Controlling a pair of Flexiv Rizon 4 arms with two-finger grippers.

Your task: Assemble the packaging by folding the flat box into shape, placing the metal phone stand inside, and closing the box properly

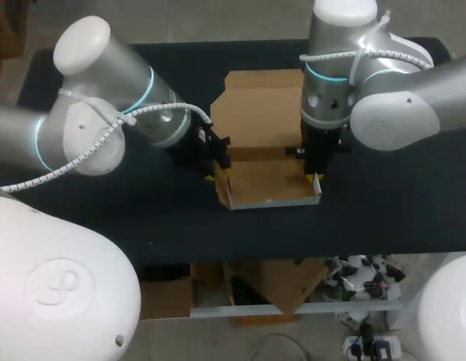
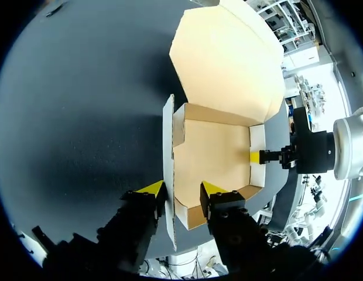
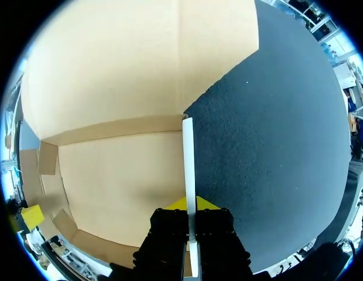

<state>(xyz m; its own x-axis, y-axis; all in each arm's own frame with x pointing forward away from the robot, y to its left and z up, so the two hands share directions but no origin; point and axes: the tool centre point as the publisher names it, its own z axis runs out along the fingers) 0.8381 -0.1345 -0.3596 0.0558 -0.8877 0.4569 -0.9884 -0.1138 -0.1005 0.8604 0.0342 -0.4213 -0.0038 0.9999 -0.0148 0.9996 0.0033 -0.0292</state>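
Box (image 1: 263,113): plain brown cardboard on inner faces and lid; raised side walls were white on outer face and edges.
Counter (image 1: 383,203): black, finely speckled.
Left tool (image 2: 181,188), right tool (image 3: 191,204): black bodies, bright yellow tips.
Left arm (image 1: 90,128), right arm (image 1: 398,98): silver-grey shells, cyan rings at joints.
Cable wrap (image 1: 83,154) on left arm: white, spiral pattern.

The brown cardboard box (image 1: 267,183) lies in the middle of the dark surface (image 1: 402,214), partly folded into an open tray; its walls (image 1: 274,203) stand upright, white outside; the lid flap (image 1: 261,109) lies flat, open, on the far side.
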